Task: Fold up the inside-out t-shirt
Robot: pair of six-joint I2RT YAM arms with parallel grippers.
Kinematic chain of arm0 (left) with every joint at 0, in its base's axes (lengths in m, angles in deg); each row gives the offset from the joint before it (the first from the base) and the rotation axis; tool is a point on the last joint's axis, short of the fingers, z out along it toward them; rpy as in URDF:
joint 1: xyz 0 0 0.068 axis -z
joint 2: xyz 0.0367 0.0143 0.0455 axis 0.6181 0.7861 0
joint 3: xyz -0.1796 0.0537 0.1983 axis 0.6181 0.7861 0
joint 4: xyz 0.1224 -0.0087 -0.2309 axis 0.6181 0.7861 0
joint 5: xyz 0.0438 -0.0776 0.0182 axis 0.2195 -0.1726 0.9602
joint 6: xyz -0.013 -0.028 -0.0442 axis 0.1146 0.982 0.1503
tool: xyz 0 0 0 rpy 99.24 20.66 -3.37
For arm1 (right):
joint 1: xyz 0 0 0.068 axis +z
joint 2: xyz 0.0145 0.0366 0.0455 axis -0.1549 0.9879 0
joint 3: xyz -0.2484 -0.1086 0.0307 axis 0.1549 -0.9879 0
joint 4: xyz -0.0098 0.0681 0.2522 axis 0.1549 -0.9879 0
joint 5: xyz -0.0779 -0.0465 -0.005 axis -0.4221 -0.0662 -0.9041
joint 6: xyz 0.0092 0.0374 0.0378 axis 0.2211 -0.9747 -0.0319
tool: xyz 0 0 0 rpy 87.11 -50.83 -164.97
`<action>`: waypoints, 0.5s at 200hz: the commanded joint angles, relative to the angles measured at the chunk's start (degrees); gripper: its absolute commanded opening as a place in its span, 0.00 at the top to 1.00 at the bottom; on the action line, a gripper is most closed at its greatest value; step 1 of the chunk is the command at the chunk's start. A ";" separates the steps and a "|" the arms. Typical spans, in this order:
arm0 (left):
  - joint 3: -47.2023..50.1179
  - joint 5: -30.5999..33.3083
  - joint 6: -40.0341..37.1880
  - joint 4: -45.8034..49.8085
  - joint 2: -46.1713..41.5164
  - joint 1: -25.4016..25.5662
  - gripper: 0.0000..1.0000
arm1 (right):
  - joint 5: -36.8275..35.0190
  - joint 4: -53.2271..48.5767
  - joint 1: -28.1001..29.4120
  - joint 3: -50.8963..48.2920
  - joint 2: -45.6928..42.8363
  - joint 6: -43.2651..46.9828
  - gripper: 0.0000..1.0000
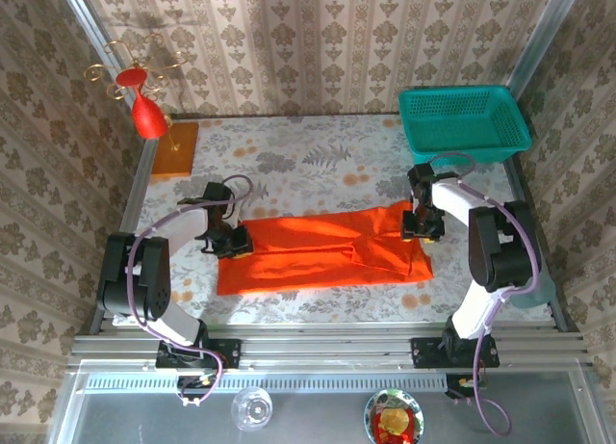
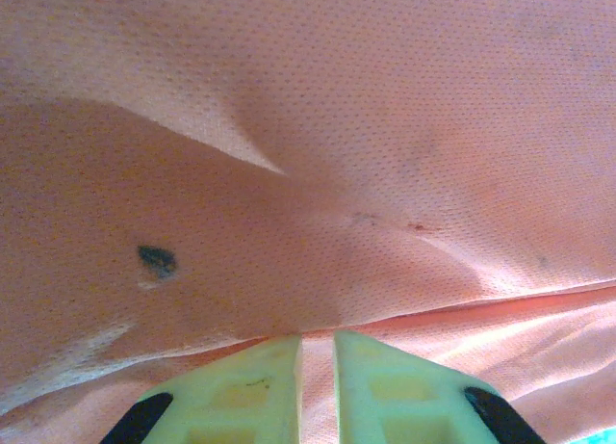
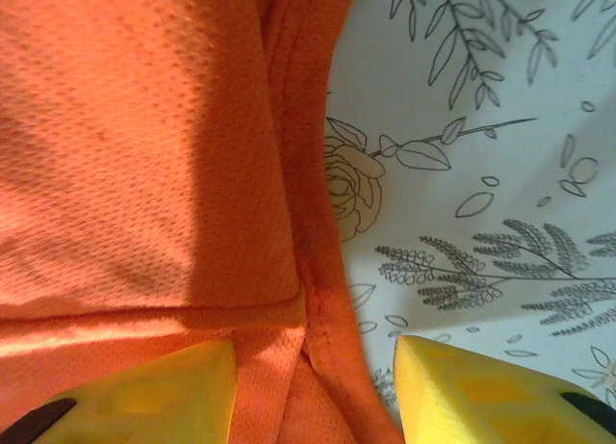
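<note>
From above, everything is bright and clear. Sun makes a glowing patch on the left end of the shirt (image 1: 327, 251). The red ornament (image 1: 146, 115) throws a faint shadow on the wall (image 1: 289, 39). The left wrist picture is pale, washed out and soft. The right wrist picture shows sharp cloth with a dark shadow across it, but fuzzy fingers (image 3: 144, 396).

Black-and-white arms (image 1: 144, 271), yellow fingers (image 3: 481, 391)
</note>
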 commanded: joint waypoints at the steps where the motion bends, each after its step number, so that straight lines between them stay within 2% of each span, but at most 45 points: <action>1: 0.63 0.75 -1.55 1.25 -1.36 -0.18 0.84 | 1.78 -1.46 -0.07 0.89 2.11 1.17 0.52; 23: 0.54 0.78 -1.74 1.43 -1.34 -0.17 0.84 | 3.33 -1.10 -0.08 0.38 3.33 0.83 0.54; 43: 0.44 0.87 -1.68 1.51 -1.34 -0.19 0.84 | 2.96 -0.94 -0.09 -0.16 3.74 0.36 0.60; 100: -0.67 1.81 -1.55 2.89 -3.48 -0.17 0.84 | 0.31 -2.35 -0.48 -0.16 3.22 -0.60 0.88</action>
